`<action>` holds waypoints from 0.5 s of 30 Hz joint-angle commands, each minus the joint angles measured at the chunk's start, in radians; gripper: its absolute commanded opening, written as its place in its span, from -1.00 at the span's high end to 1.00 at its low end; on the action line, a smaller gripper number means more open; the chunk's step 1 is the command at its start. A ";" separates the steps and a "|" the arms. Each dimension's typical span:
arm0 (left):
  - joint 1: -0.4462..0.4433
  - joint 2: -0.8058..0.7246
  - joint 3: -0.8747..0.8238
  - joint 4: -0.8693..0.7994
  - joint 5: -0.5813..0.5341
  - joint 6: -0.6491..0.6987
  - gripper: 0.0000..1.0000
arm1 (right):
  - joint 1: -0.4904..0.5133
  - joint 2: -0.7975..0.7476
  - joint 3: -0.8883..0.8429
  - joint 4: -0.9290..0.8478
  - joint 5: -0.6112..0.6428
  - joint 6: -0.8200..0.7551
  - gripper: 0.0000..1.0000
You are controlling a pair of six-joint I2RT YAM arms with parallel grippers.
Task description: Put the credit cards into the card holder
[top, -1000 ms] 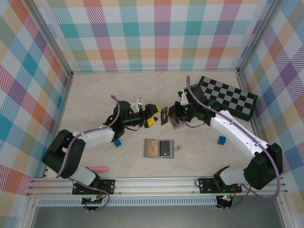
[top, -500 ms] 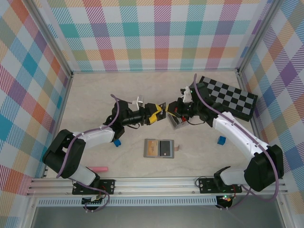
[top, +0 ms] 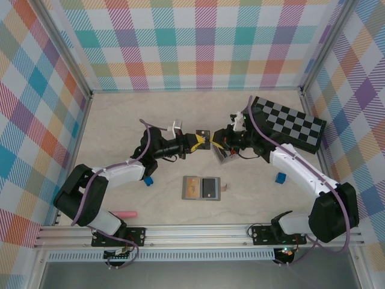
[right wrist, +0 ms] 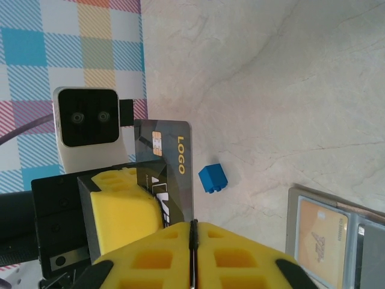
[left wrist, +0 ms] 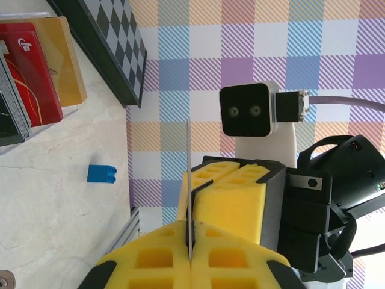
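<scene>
Two arms: the left arm (top: pixel 120 171) and right arm (top: pixel 301 168) meet nose to nose above the middle of the tabletop (top: pixel 120 120).
Left jaws: together, with the yellow pads clamped on the black card (right wrist: pixel 171 162). In the left wrist view the card stands edge-on, a thin line rising from the pads.
Black card: in the air between the two wrists, off the tabletop, its gold chip and "LOGO" print facing the right wrist camera.
Card holder (top: pixel 201 188): lying open on the tabletop, nearer the arm bases than the meeting point. A tan card (right wrist: pixel 316 238) sits in its left half and a dark card (top: pixel 209 188) in its right.
Right jaws: the pads are clear of the black card with only a small gap between them, so only the end in the left jaws is pinched.
Other cards: a red card (left wrist: pixel 27 60) and a yellow-tan card (left wrist: pixel 63 57) sit together near the chequered board (top: pixel 289 123).
Step in hand: most likely a hand-over of the black card from one arm to the other.
Doing it well: one pair of jaws should hold firm while the other opens fully and backs off along the card's plane, so the card is neither twisted nor dragged. Only then should the card swing down, line up with a free slot and slide in edge-first.
Risk: the plastic is thin and slick, and a shallow pinch could let it pivot.
</scene>
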 commanded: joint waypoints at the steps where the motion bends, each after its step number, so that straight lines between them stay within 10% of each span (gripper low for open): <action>1: 0.011 -0.025 -0.013 0.096 0.008 -0.033 1.00 | -0.009 -0.007 -0.020 0.062 -0.040 0.018 0.60; 8: 0.010 -0.013 -0.012 0.127 0.022 -0.066 1.00 | -0.010 0.036 -0.038 0.174 -0.125 0.057 0.48; 15: 0.010 -0.009 -0.013 0.058 0.024 -0.044 0.90 | -0.011 0.030 -0.022 0.138 -0.107 0.018 0.80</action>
